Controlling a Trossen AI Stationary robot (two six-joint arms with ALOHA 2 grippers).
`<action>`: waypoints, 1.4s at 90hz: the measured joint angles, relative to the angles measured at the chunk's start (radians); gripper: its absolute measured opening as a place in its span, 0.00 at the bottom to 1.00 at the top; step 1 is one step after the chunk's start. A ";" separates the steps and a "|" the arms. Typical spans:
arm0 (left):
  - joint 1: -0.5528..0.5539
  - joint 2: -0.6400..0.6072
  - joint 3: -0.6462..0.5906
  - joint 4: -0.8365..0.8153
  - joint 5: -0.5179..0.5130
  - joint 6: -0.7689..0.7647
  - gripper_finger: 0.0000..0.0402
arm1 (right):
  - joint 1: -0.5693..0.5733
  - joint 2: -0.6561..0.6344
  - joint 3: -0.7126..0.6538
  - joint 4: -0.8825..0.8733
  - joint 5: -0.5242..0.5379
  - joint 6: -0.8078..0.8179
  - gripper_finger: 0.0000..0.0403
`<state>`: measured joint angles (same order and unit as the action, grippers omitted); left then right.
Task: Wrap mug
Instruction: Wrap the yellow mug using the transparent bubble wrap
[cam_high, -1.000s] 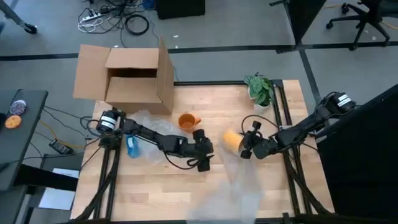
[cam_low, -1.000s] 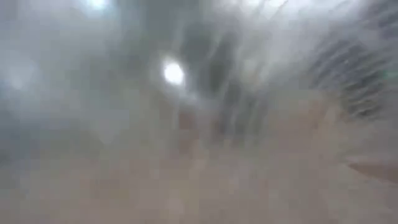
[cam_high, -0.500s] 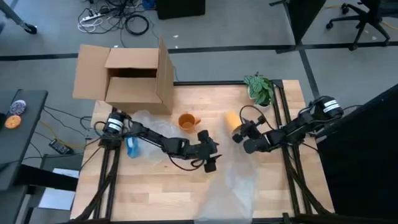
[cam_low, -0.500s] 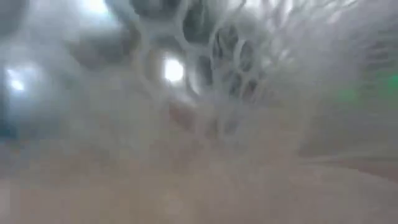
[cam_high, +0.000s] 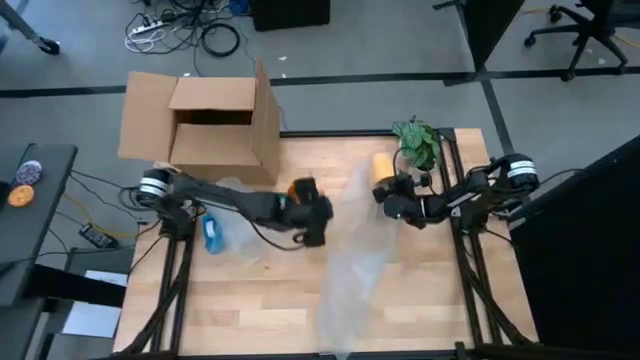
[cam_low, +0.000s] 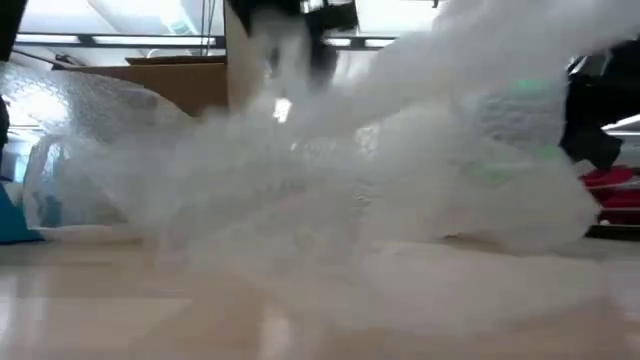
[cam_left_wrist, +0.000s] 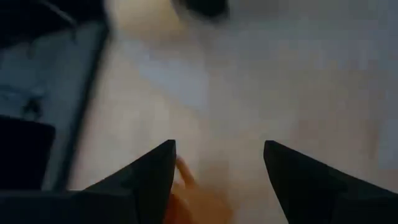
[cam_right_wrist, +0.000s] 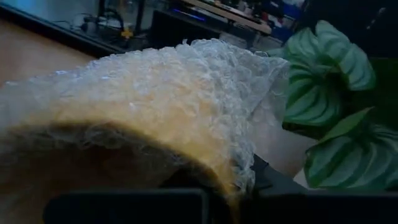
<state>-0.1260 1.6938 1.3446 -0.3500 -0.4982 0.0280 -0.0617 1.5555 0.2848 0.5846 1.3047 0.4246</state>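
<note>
Sheet of bubble wrap (cam_high: 352, 262): clear, spread along the wooden bench (cam_high: 250, 300) from its near edge up toward the far right, where one end is lifted; in the low view it (cam_low: 400, 180) fills most of the frame.

Left pincer (cam_high: 305, 222): mid-bench, well above the wood, just beside the orange mug (cam_high: 293, 188), which the arm partly covers. The left wrist view shows the two dark fingers (cam_left_wrist: 143, 177) set wide apart, an orange shape (cam_left_wrist: 193, 199) between them.

Second clear wrap with a blue item (cam_high: 211, 234): left side of the bench.

Right pincer (cam_high: 388, 198): far right of the bench, clamped on the raised end of the bubble wrap, next to a yellow roll (cam_high: 383, 164).

Potted plant (cam_high: 417, 142): far right corner.

Cardboard box (cam_high: 200, 125): open, far left edge.
</note>
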 joint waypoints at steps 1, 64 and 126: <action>0.002 -0.003 -0.006 0.034 0.014 0.003 0.57 | -0.004 0.000 0.000 0.005 -0.001 0.000 0.00; -0.135 -0.147 0.054 -0.218 0.345 -0.354 0.57 | -0.130 0.030 0.002 0.132 -0.173 -0.175 0.00; -0.530 0.370 0.241 -0.204 0.039 -0.742 0.57 | -0.131 0.031 0.001 0.137 -0.196 -0.227 0.00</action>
<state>-0.6558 2.0638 1.5856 -0.5535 -0.4591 -0.7138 -0.1925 1.5864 0.2859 0.7216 1.1091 0.1974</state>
